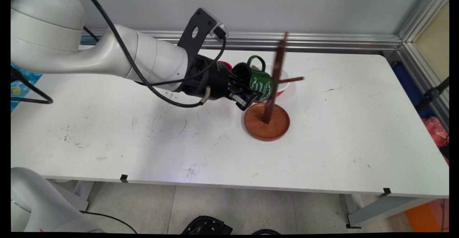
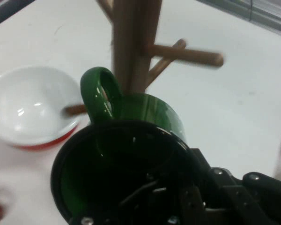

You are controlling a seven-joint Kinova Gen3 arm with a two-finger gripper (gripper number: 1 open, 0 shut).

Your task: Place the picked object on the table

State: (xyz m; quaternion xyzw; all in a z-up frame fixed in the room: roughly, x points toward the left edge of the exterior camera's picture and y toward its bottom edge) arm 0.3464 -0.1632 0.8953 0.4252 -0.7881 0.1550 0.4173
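My gripper (image 1: 247, 94) is shut on the rim of a green mug (image 1: 259, 81) with white lettering, holding it on its side above the table. The mug (image 2: 131, 140) has its handle (image 2: 99, 93) up against the post of a wooden mug tree (image 1: 274, 76), whose round brown base (image 1: 267, 123) stands on the table. In the hand view the handle sits just left of the post (image 2: 133, 42), with pegs (image 2: 187, 54) sticking out to the right. One finger reaches inside the dark mug mouth.
A white bowl with a red outside (image 2: 33, 110) stands just behind the mug tree, partly hidden in the main view (image 1: 283, 89). The white table (image 1: 143, 141) carries scuff marks. An aluminium rail (image 1: 322, 41) runs along the back wall.
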